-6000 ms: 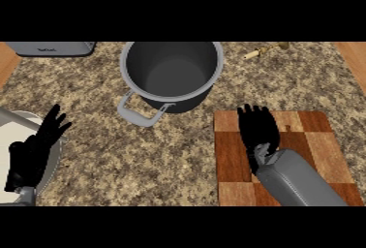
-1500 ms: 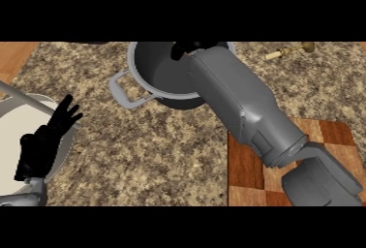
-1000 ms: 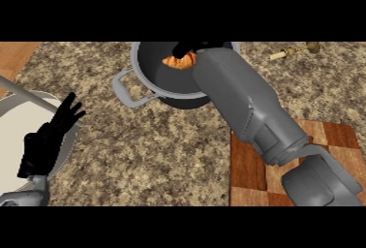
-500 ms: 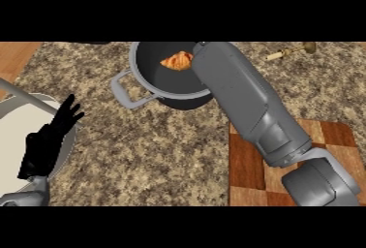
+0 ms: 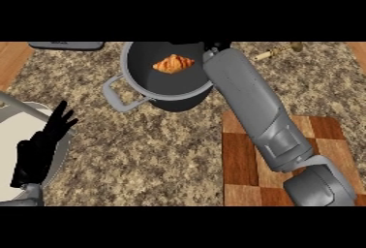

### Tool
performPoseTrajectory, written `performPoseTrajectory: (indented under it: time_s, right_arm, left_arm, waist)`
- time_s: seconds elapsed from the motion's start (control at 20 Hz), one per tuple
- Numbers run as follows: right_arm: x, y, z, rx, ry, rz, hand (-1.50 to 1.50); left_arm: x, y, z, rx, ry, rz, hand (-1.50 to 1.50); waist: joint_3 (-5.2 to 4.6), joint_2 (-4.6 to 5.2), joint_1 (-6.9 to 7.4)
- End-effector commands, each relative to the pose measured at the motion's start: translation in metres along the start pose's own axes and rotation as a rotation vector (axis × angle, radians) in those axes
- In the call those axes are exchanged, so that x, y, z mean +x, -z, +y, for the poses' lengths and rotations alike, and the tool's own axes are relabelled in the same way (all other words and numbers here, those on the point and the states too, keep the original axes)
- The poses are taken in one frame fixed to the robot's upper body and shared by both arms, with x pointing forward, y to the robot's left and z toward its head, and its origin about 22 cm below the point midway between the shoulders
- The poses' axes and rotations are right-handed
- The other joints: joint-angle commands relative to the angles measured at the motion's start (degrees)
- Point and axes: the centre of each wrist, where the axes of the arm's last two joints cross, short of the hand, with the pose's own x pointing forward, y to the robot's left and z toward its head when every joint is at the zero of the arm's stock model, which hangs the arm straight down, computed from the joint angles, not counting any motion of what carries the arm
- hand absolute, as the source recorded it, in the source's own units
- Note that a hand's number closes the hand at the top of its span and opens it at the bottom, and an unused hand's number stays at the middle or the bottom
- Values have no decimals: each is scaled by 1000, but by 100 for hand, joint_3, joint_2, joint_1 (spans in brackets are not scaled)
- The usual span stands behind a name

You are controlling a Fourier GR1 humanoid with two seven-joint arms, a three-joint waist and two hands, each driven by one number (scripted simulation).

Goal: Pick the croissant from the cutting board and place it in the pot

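The golden croissant [image 5: 174,63] lies on the floor of the dark grey pot [image 5: 178,100] at the back of the counter, and no hand touches it. My right forearm [image 5: 253,109] stretches from the lower right up past the pot's right rim. Only a black sliver of the right hand [image 5: 217,47] shows there, just right of the croissant. The checkered wooden cutting board [image 5: 247,160] at the right lies partly under that arm, and its visible part is bare. At the left edge my left hand [image 5: 43,147] rests open, fingers up.
A white rounded rim [image 5: 14,121] lies under the left hand. The pot's loop handle [image 5: 123,96] sticks out toward the front left. A flat grey item [image 5: 68,45] sits at the back left and a small tan object [image 5: 277,51] at the back right.
The right hand came from the cutting board to over the pot. The croissant, in the hand a second ago, now lies in the pot, and the hand has drawn off to the right rim.
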Motion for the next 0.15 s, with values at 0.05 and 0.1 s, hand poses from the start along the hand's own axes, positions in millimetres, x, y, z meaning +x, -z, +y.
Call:
performPoseTrajectory:
  time_s: [0.05,0.1]
  right_arm:
    - [-32,-16,-7,8,68,-16,-150]
    - [-33,-26,-4,28,72,6,-150]
  left_arm:
    - [0,-6,11,40,12,34,0]
    - [-8,-1,21,62,22,53,0]
  waist:
    - [-25,-59,-200]
    - [-27,-81,-232]
